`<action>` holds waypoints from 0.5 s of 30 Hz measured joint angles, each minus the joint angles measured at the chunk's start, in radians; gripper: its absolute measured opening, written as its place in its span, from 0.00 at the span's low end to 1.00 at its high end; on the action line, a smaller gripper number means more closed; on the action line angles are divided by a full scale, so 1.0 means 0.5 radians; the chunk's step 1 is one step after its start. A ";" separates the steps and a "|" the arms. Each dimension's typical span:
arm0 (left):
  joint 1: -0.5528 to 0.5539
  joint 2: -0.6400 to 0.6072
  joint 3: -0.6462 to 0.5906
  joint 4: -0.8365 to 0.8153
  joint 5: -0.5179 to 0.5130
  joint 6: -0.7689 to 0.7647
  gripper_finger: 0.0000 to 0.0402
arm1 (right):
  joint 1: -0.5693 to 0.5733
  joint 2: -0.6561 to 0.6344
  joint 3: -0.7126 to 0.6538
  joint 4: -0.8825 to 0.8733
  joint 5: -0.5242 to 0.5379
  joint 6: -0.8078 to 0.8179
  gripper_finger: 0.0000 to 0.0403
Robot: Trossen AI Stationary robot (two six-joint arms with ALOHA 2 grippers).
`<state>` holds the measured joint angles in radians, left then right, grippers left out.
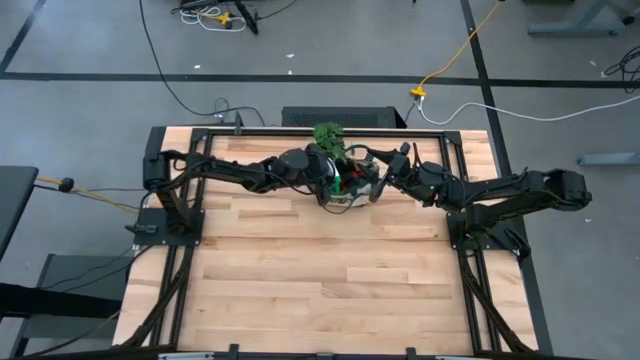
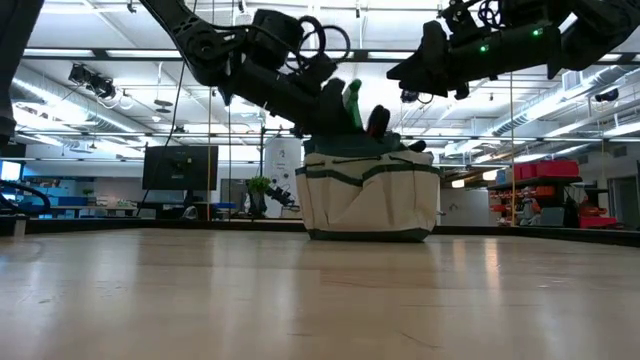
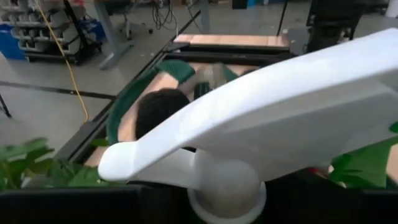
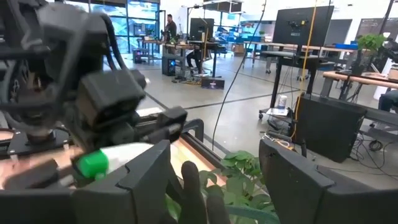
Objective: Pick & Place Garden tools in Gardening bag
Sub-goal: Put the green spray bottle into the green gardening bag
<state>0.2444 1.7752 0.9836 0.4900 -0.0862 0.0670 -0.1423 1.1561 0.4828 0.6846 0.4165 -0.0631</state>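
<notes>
Filling the left wrist view, nearest the lens, is the white trigger head of the spray bottle point(image 3: 261, 118); I read the left claw point(image 1: 335, 182) as closed on it, though its fingers are hidden under the bottle, so that is inference from how the bottle sits against the camera. My landmark is the gardening bag point(image 2: 368, 195), standing upright at the far middle of the bench point(image 1: 320, 280), with dark handles and a green nozzle poking above its rim. Left claw sits directly over the bag's mouth. Right claw point(image 1: 385, 180) hangs just beside the bag on its right, fingers spread wide in its own view point(image 4: 217, 180) and holding nothing. Step in hand, as I judge it: lowering the spray bottle into the bag, late in the task, since no other tools lie on the bench. Next move calls for easing the bottle down between the items already inside, then opening, without tipping the soft bag; the right arm is close enough to crowd it. A leafy plant point(image 1: 328, 133) stands just behind the bag. Bench is pale butcher-block wood in a black frame. Beyond the bag: grey floor, trailing cables, monitors, distant people at desks.
</notes>
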 joint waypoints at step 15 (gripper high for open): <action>-0.002 0.058 -0.002 0.033 0.001 -0.042 0.33 | 0.000 0.000 0.000 -0.014 -0.028 0.003 0.61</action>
<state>0.2432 1.8043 0.9828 0.5067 -0.0858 0.0460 -0.1425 1.1561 0.4828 0.6776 0.4023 -0.0616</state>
